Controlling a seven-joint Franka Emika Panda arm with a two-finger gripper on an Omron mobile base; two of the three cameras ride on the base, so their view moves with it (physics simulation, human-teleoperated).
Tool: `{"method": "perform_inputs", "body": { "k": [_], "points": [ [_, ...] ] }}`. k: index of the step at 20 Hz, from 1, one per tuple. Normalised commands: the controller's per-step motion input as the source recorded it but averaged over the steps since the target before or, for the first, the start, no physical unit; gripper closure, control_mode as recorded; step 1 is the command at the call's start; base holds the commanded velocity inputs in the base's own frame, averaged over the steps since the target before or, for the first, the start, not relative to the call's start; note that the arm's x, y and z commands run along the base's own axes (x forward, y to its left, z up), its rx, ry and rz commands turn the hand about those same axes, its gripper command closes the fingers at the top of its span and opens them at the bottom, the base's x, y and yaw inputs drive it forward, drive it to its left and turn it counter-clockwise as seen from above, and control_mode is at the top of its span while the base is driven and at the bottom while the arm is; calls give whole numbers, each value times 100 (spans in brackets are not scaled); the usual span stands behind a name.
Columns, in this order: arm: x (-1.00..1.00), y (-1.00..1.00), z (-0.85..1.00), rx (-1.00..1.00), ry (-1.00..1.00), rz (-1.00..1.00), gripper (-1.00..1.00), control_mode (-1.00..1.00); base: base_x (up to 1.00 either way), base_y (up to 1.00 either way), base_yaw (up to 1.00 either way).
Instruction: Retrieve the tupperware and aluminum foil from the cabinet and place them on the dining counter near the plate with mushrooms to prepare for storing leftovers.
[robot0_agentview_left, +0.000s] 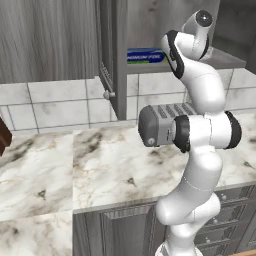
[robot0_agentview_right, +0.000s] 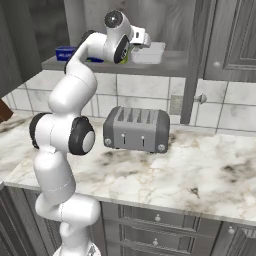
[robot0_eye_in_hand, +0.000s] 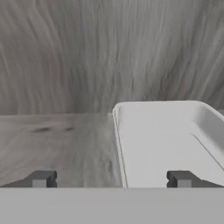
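The cabinet's door (robot0_agentview_left: 113, 60) stands swung open, its knob (robot0_agentview_right: 201, 98) showing. On the cabinet shelf (robot0_agentview_right: 172, 65) lies the pale tupperware (robot0_agentview_right: 150, 53), and to its left the blue aluminum foil carton (robot0_agentview_left: 145, 56) (robot0_agentview_right: 67, 52). My gripper (robot0_agentview_right: 145, 41) reaches into the cabinet just above the shelf, at the tupperware's near left end. In the hand view the gripper (robot0_eye_in_hand: 111, 179) is open: one fingertip is over the bare shelf and the other over the tupperware (robot0_eye_in_hand: 166, 140), with the container's left edge between them. Nothing is held. The dining counter and the plate with mushrooms are out of view.
A grey slotted toaster (robot0_agentview_right: 136, 129) (robot0_agentview_left: 157, 125) stands on the marble counter (robot0_agentview_left: 100, 165) under the cabinet, against the tiled wall. The open door's edge (robot0_agentview_right: 192, 65) hangs to the right of my hand. Dark drawers (robot0_agentview_right: 160, 220) run below the counter.
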Motion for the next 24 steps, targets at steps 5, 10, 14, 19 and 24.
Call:
{"method": "perform_inputs", "body": {
  "k": [5,10,14,19,24],
  "points": [
    [40,-18,-30,0,2,0,100,-100,0,0,0],
    [43,-6,-27,0,0,0,100,-100,0,0,0],
    [17,0,-22,0,0,2,100,-100,0,0,0],
    [-1,-1,-9,0,-1,3,100,-100,0,0,0],
    [-41,0,-4,0,0,-5,100,-100,0,0,0]
  ]
}}
